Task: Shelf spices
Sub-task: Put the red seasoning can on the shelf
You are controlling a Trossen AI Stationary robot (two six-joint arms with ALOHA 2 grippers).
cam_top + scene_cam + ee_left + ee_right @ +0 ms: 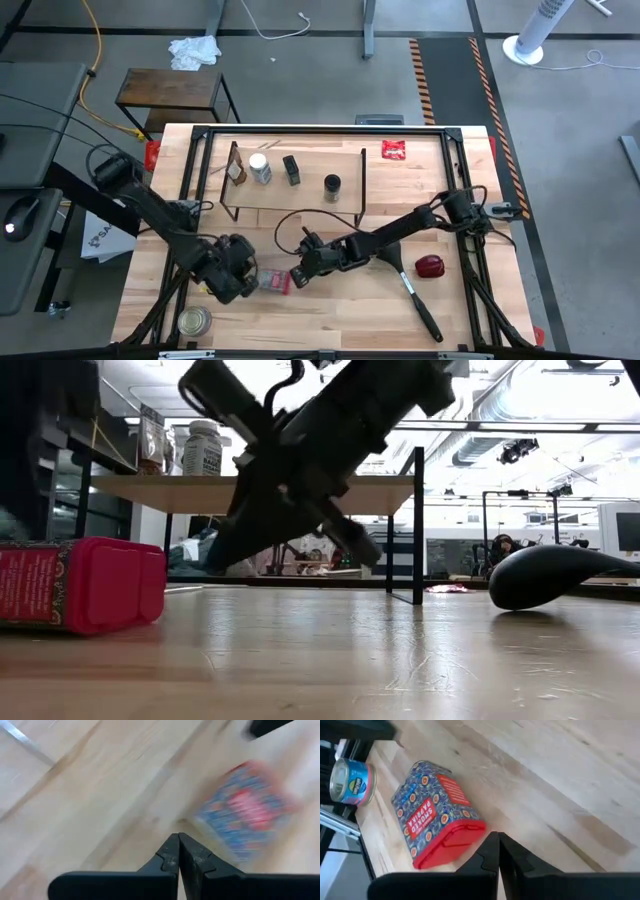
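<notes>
Red square tin (pixel 274 281) is seen lying on its side on the tabletop (pixel 340 320), between the two grippers, in front of the shelf (pixel 300 172); four other spices are already up on the shelf top. Left gripper (pixel 243 277) is placed just beside the tin on its left, right gripper (pixel 300 275) just beside it on its right; neither is clearly nearer. Fingers on both are pressed together, nothing pinched. In the right wrist view the tin (pixel 436 813) is shown with its long axis angled across the fingers' line, red cap end nearest. Judgement: fingers must be spread and squared across the tin's narrow sides before any pick.
</notes>
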